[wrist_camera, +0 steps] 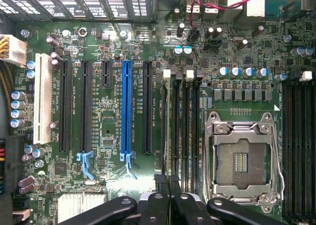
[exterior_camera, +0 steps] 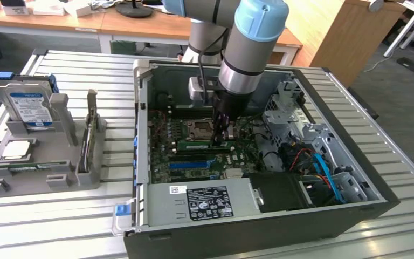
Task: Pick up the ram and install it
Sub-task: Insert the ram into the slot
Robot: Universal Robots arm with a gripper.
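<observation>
Because the ram (exterior_camera: 194,144) is a very thin board, you have the gripper (exterior_camera: 221,141) closed almost completely, with its jaws pinching the upper edge of the stick. The ram stands on edge inside the open computer case (exterior_camera: 140,135). It is lined up along the memory slots (wrist_camera: 185,131) that lie just beside the empty CPU socket (exterior_camera: 202,128). In the wrist view it looks like a narrow dark line at the slot of that bank farthest from the socket, and the black fingers (wrist_camera: 157,205) meet over it. I judge that holding it upright keeps the contact edge facing down toward the slot. Whether it is pressed fully home, you cannot tell. The grey holder (exterior_camera: 49,178), with the hard drive (exterior_camera: 28,107) and the CPU chip (exterior_camera: 16,150), sits well apart at the exterior view's left.
</observation>
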